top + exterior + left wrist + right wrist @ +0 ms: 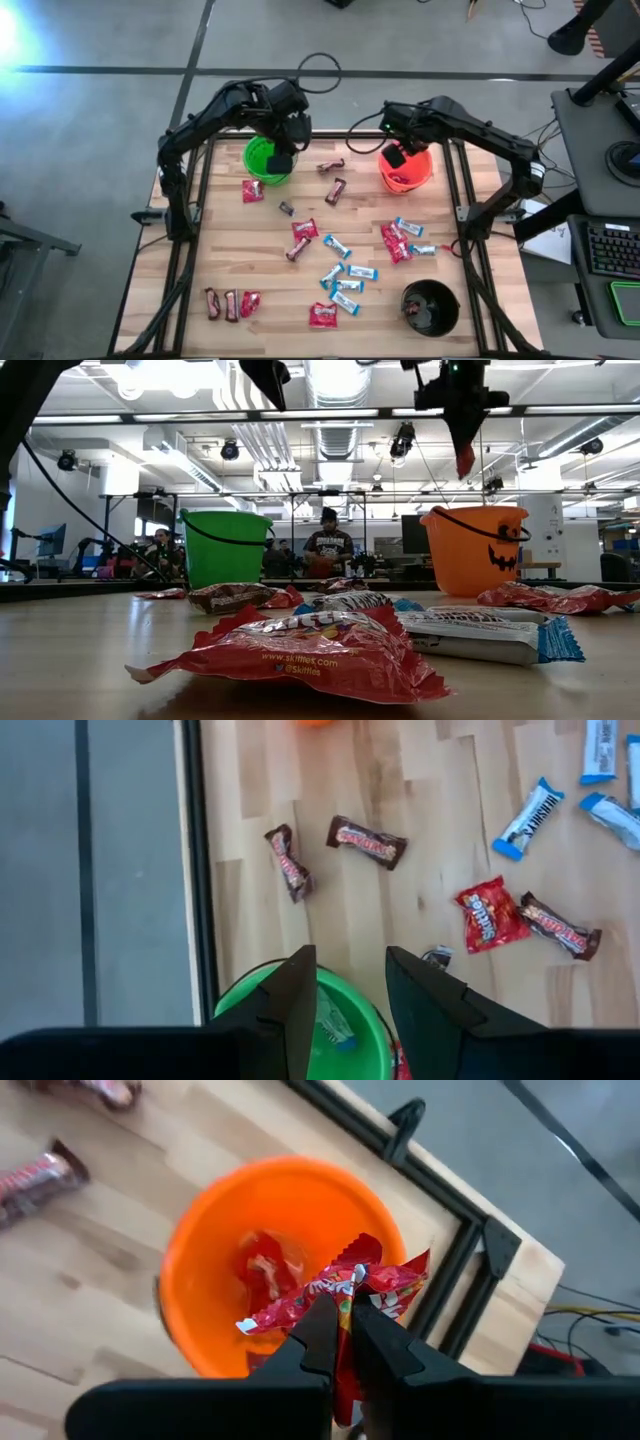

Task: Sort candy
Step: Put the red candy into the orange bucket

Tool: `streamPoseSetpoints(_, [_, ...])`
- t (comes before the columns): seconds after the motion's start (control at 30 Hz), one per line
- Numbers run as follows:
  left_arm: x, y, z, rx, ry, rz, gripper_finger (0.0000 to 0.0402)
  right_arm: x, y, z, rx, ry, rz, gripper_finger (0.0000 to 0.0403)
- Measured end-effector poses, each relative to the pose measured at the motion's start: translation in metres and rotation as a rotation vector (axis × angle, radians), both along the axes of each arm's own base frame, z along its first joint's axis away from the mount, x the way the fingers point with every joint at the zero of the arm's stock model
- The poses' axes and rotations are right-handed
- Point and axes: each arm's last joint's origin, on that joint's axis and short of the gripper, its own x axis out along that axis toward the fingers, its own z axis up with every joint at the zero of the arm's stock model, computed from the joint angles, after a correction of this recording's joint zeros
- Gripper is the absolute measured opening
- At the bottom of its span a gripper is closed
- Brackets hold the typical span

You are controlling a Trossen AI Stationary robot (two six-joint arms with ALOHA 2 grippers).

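Note:
The candy lies scattered over the wooden table [270, 270]: red packets [322, 316], light-blue-and-white bars [348, 286] and dark brown bars [335, 190]. My left gripper [350, 1010] hovers open above the green bucket [266, 160], with nothing between its fingers. A light-blue bar [335, 1026] lies inside that bucket. My right gripper [343, 1312] is shut on a red packet [345, 1285] above the orange bucket [270, 1260]. More red candy [262, 1270] lies in the orange bucket. My right gripper pinches the red packet between its two fingers, which come from above and slant down. The crumpled packet [300, 1308] spreads out past the fingertips on both sides. It hangs below the fingers [465, 460], lifted clear, over the orange bucket's mouth.
A black bucket [430, 308] stands at the near right corner. Black frame rails [190, 230] run along the table's left and right edges. In the low view a red packet [300, 652] lies close to the camera. People [328, 545] stand beyond the far edge.

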Motion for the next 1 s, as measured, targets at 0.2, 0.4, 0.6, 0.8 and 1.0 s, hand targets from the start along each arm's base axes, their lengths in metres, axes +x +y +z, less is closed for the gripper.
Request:
streamPoseSetpoints(0.2, [-0.005, 0.012, 0.0, -0.006, -0.004, 0.054, 0.0105, -0.002, -0.004, -0.017, 0.025, 0.074, 0.008, 0.0013])
streamPoseSetpoints(0.4, [-0.007, 0.016, 0.0, -0.006, -0.004, 0.066, 0.0105, -0.002, -0.004, -0.025, 0.053, 0.093, 0.03, 0.0013])
streamPoseSetpoints(0.6, [-0.007, 0.016, 0.0, -0.005, -0.003, 0.064, 0.0105, 0.0, -0.001, -0.028, 0.141, 0.064, 0.08, 0.0013])
streamPoseSetpoints(0.8, [-0.007, 0.016, 0.0, -0.005, -0.002, 0.064, 0.0105, 0.0, -0.001, -0.028, 0.161, 0.055, 0.091, 0.0013])
streamPoseSetpoints(1.0, [-0.007, 0.017, 0.0, -0.005, -0.002, 0.065, 0.0105, 0.002, -0.002, -0.028, 0.147, 0.046, 0.09, 0.0013])
